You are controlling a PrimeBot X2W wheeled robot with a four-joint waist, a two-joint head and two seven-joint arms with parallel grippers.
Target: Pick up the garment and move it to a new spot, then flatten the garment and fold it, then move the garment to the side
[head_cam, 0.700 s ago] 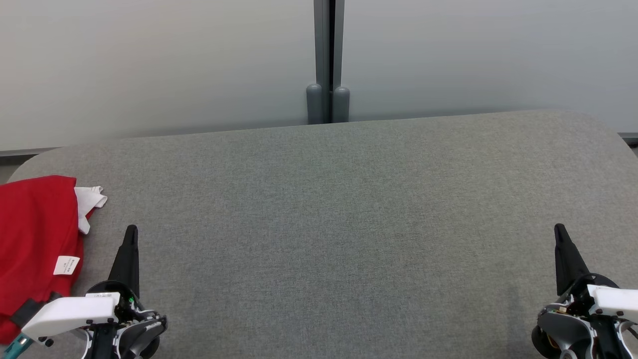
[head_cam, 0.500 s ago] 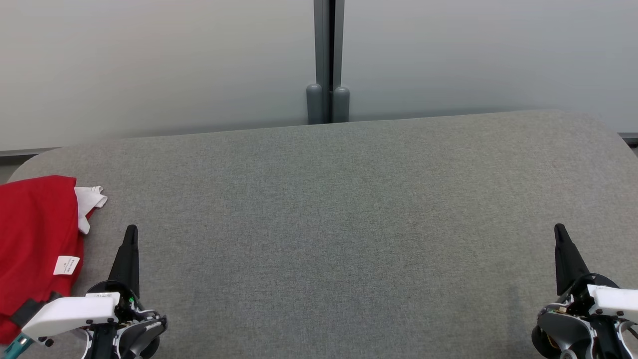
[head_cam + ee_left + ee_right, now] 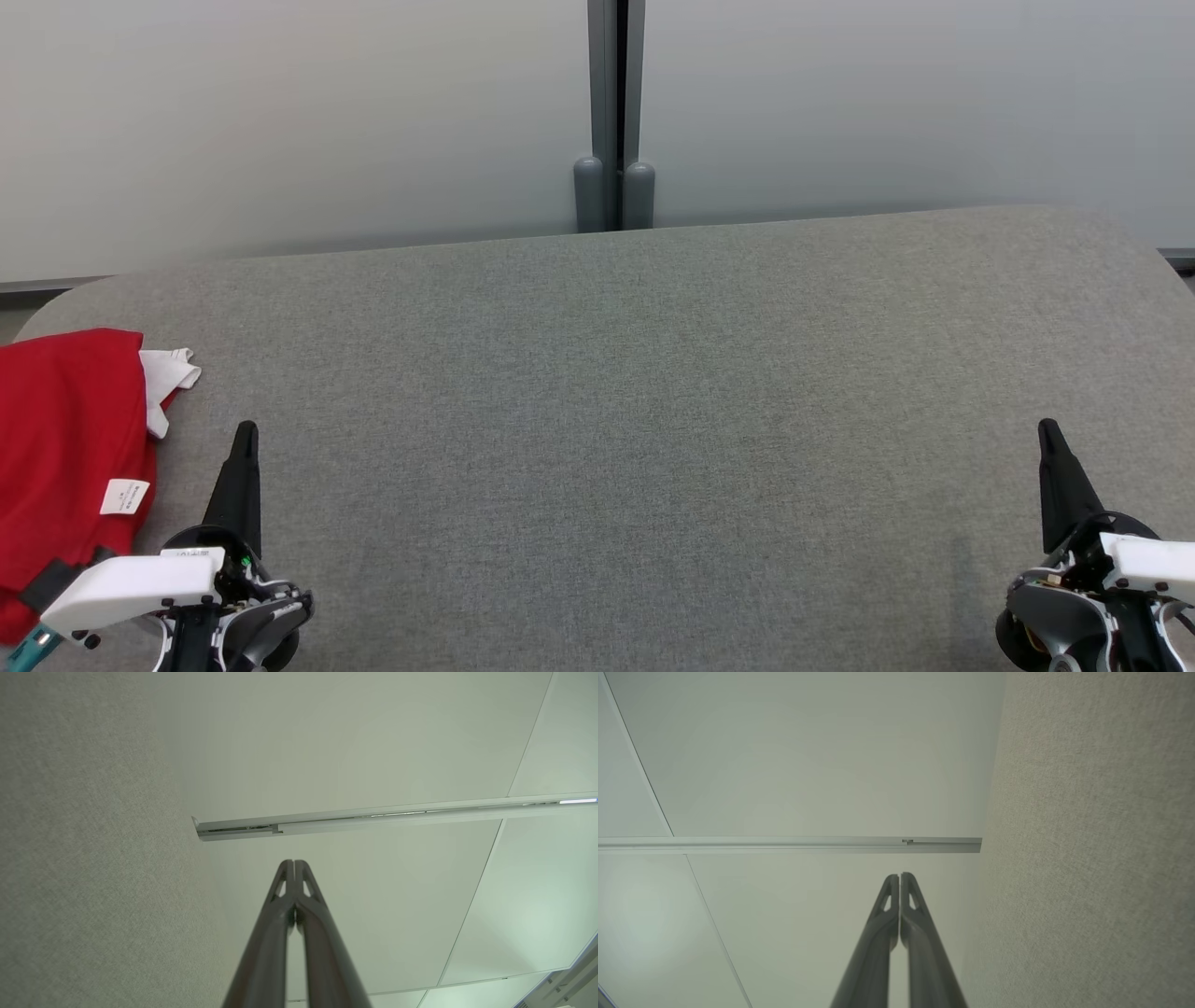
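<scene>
Behind the grey table [image 3: 653, 373] stands a pale wall [image 3: 280, 121] with a dark post [image 3: 616, 112] down its middle. Grey cloth stretches between the two tools. The left tool [image 3: 245, 431] sits at the near left and the right tool [image 3: 1046, 427] at the near right, well apart, both pointing toward the wall. Each tool is closed, its two fingers pressed together tip to tip.

The red garment [image 3: 65, 439] lies in a heap at the left edge of the table. It is just beside the left tool, on its outer side, and far from the right tool.

The garment looks soft. It has a small white tag [image 3: 124, 496], and a bit of white cloth [image 3: 168, 373] pokes out at its far corner. The table cover looks rough and woven, with round corners. The fingers are long, dark and pointy.
</scene>
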